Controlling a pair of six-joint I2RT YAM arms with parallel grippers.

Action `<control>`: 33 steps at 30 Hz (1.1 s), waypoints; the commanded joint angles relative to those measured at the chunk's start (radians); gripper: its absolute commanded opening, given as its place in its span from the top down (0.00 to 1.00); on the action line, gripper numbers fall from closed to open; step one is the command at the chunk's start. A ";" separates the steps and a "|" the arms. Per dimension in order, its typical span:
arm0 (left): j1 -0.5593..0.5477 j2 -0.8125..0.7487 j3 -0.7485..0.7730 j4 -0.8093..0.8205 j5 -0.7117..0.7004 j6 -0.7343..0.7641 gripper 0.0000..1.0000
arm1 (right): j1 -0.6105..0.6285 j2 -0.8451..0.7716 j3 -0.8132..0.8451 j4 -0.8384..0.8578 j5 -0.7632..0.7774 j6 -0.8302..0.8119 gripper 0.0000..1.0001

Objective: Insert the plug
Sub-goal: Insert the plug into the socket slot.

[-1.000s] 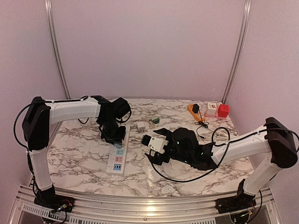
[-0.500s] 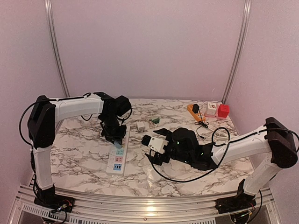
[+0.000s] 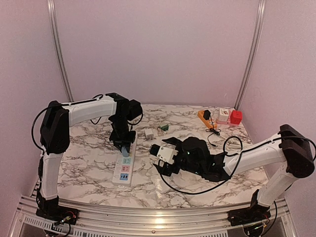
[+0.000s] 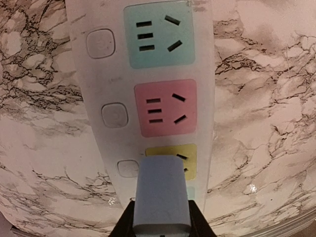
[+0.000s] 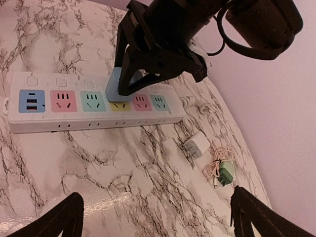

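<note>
A white power strip [image 3: 124,170] with coloured sockets lies lengthwise on the marble table, left of centre. My left gripper [image 3: 124,147] points down over it, shut on a light blue plug [image 4: 162,197]. The plug covers most of the yellow socket [image 4: 190,158], with the pink socket [image 4: 165,107] and a green socket [image 4: 159,33] bare beyond it. In the right wrist view the plug [image 5: 117,90] stands on or just above the strip [image 5: 94,119]; I cannot tell whether its prongs are in. My right gripper [image 3: 159,153] hovers at mid-table, open and holding nothing [image 5: 160,217].
A white charger [image 5: 197,145] and a green charger with a coiled cable [image 5: 224,173] lie on the table just beyond the strip. An orange power strip, a small white box [image 3: 224,115] and a red block [image 3: 236,116] sit at the back right corner.
My left arm has swung slightly right but kept the plug at about the same place along the strip. The right arm has not moved.
</note>
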 commanded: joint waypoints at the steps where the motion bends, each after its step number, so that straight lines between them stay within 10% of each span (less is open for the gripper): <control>1: 0.026 0.175 -0.083 -0.066 -0.040 -0.029 1.00 | 0.009 -0.025 -0.019 0.030 0.025 0.012 0.01; 33: 0.056 0.101 -0.010 -0.081 -0.110 -0.075 1.00 | 0.008 -0.023 -0.035 0.038 0.029 0.015 0.01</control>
